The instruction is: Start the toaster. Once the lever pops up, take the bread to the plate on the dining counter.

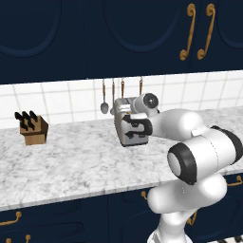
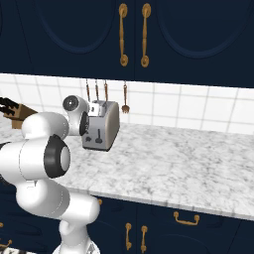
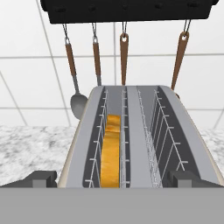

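- Spanning the scene, the marbled counter [image 2: 188, 158] carries the toaster [image 2: 105, 128] near the tiled wall.
- The toaster stands upright below a rack of hanging utensils [image 3: 124, 57]; its lever [image 2: 99, 135] sits in the slot of the narrow face.
- The gripper [image 3: 113, 179] hovers just above the toaster's near end, its fingers spread wide, holding nothing.
- The bread [image 3: 111, 153] stands on edge in the left slot in the hand view.
- A knife block [image 1: 33, 129] sits well apart to the left.
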You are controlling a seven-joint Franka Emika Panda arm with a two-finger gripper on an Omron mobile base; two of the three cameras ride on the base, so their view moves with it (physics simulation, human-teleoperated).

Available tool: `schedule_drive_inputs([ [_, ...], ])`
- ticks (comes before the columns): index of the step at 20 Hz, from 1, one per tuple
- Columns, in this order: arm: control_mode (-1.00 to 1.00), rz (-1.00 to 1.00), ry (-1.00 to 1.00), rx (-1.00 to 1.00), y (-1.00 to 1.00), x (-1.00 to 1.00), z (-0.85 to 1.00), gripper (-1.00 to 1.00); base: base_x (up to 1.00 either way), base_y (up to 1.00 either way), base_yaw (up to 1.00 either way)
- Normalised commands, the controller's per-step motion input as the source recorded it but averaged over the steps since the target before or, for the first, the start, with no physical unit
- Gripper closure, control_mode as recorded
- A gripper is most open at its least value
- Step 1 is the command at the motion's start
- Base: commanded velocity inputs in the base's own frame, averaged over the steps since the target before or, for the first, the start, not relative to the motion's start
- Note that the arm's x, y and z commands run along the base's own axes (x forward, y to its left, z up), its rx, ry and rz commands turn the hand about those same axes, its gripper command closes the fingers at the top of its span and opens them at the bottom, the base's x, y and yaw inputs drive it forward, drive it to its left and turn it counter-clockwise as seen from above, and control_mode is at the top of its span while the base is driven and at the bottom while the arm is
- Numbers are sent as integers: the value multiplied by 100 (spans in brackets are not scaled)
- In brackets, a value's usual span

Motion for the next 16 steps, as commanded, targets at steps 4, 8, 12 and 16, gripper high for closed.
schedule_drive_inputs([
  [4,-100,0,0,0,0,0,0,-100,0,0,0],
  [8,-100,0,0,0,0,0,0,-100,0,0,0],
  [12,-100,0,0,0,0,0,0,-100,0,0,0],
  [16,-100,0,0,0,0,0,0,-100,0,0,0],
])
